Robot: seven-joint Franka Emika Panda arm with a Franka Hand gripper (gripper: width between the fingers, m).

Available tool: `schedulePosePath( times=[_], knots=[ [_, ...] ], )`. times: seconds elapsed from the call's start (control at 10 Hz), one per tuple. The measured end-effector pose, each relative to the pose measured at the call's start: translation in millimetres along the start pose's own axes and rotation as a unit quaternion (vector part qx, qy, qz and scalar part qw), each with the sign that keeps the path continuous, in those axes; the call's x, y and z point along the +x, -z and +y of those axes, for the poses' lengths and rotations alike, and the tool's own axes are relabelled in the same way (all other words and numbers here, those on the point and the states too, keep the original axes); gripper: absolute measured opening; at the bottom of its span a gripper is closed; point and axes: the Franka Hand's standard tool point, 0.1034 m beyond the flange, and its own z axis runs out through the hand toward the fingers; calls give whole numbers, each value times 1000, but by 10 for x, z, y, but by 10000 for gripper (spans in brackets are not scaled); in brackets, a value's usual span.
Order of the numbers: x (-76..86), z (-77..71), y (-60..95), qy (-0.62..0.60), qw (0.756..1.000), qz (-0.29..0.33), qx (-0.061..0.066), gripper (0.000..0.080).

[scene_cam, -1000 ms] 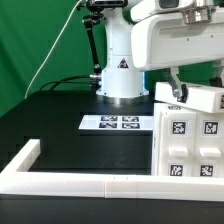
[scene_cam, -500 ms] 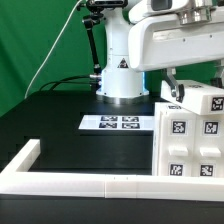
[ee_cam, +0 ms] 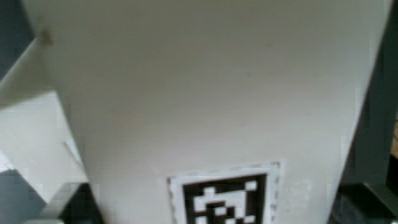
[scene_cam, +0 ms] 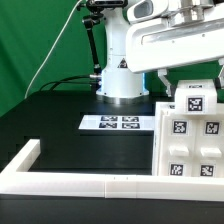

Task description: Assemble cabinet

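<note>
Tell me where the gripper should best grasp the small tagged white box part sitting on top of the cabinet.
Probably from above, fingers closing across the two opposite side faces of the small box part. It sits upright on the cabinet, so its top and sides are exposed while its underside is blocked. The gripper itself is visible here.

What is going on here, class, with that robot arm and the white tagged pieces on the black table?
A white robot arm is working over the white blocky plastic cabinet at the exterior view's right, assembling it from tagged parts. A small white tagged block sits at the top of the cabinet, right under the arm. The wrist view is filled by a white tagged panel, very close. The jaws are gripping the small block. The flat marker board lies on the black table, apart from the cabinet.
</note>
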Motion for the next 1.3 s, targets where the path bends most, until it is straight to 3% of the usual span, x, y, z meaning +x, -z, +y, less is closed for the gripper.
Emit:
schedulePosePath(
  times=[0.3, 0.7, 0.9, 1.3],
  knots=[
    [20, 21, 2, -87, 996, 3, 0, 561],
    [33, 54, 1, -226, 974, 3, 3, 563],
    [27, 65, 13, -315, 949, -1, 11, 563],
    [23, 70, 24, -494, 869, -15, 18, 563]
  ],
)
